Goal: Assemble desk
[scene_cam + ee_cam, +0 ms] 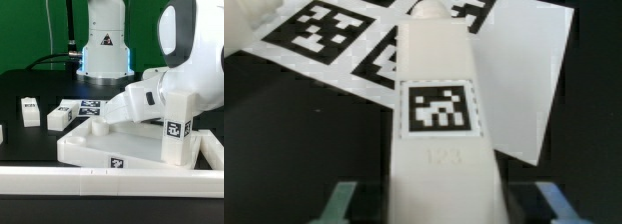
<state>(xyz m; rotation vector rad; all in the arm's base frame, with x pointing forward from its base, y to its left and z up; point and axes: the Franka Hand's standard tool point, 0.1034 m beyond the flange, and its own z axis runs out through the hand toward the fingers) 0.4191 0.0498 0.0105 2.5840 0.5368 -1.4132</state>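
The desk slab (110, 150) lies white and flat in the middle, with one square leg (178, 120) standing upright at its corner on the exterior view's right. A second leg (125, 108) lies slanted behind the slab, its far end over the marker board. My gripper (152, 98) straddles this leg. In the wrist view the tagged leg (438, 110) runs between my fingers (349, 200), and my gripper (441, 205) is closed on it. The marker board and black table show beneath.
Two loose legs (28, 110) (58, 117) lie on the black table at the exterior view's left. The marker board (88, 106) (322, 30) lies behind the slab. A long white rail (100, 182) runs along the front. The arm's base (105, 45) stands at the back.
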